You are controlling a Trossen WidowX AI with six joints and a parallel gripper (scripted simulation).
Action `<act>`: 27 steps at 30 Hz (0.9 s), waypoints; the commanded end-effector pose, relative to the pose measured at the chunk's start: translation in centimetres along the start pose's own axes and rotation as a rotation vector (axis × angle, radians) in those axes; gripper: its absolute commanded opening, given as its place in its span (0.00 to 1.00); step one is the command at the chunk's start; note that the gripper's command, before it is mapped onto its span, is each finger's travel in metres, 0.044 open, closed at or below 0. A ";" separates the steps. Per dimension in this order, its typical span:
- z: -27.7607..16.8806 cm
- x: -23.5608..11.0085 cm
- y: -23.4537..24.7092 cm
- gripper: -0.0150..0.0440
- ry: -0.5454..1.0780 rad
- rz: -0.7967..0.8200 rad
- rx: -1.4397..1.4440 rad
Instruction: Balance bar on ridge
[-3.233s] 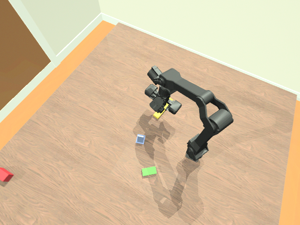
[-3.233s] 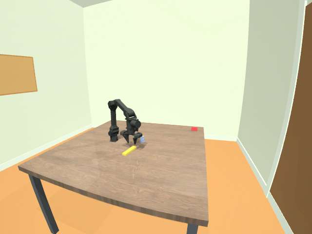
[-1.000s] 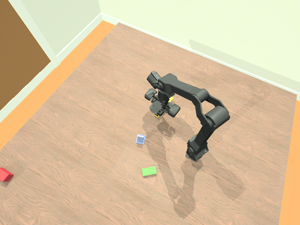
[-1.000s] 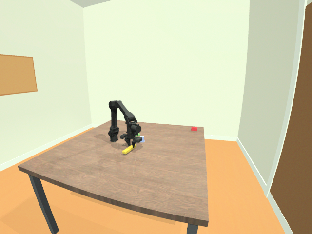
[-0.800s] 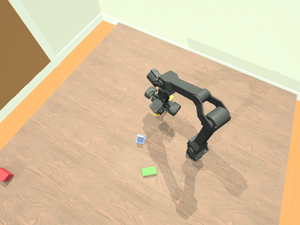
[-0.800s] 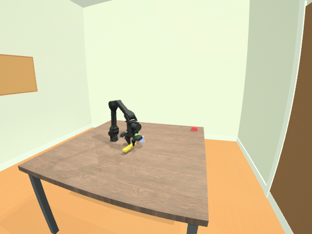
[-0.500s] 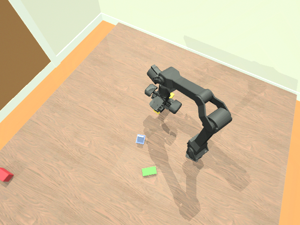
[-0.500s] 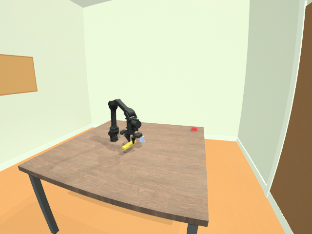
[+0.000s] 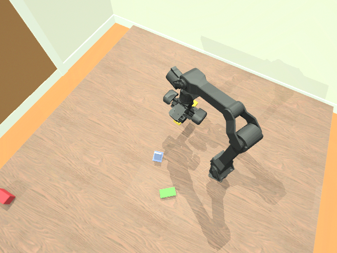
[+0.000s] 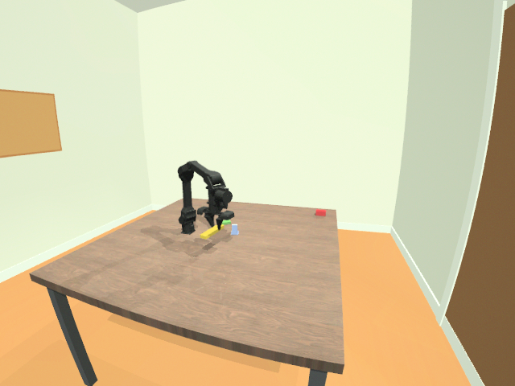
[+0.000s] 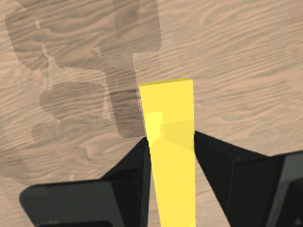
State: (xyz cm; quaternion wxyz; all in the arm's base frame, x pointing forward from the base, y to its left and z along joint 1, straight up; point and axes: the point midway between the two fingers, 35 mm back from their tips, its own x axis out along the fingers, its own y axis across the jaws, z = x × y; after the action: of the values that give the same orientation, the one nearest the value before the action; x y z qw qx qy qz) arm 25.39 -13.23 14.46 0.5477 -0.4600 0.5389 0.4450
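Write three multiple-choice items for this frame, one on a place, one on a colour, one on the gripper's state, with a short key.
1. Where does the small red block lie?
A. Beside the arm's base
B. Far from the arm, near the table's edge
C. Between the fingers

2. What colour is the long flat bar in the wrist view?
A. Yellow
B. Green
C. Pale blue

3. What is the state of the black parallel-jaw gripper?
A. Open wide above the bar
B. Shut on nothing
C. Shut on the bar

Key: 1 B, the top view shows it alone at the table's far edge. 2 A, the bar running up between the fingers is yellow; the flat green block and the small pale blue ridge block lie apart on the wooden table. 3 C, both dark fingers press against the bar's sides.
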 end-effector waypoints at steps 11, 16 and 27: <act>3.5 -0.8 -0.9 0.25 0.001 -0.005 -0.081; 5.5 -0.8 -1.3 0.25 -0.001 -0.006 -0.120; 9.8 -0.9 -1.4 0.25 -0.005 -0.006 -0.208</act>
State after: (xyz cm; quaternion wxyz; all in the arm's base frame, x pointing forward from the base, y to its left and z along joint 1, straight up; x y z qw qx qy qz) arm 28.39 -4.85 15.30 0.5048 -0.5105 0.4902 0.4942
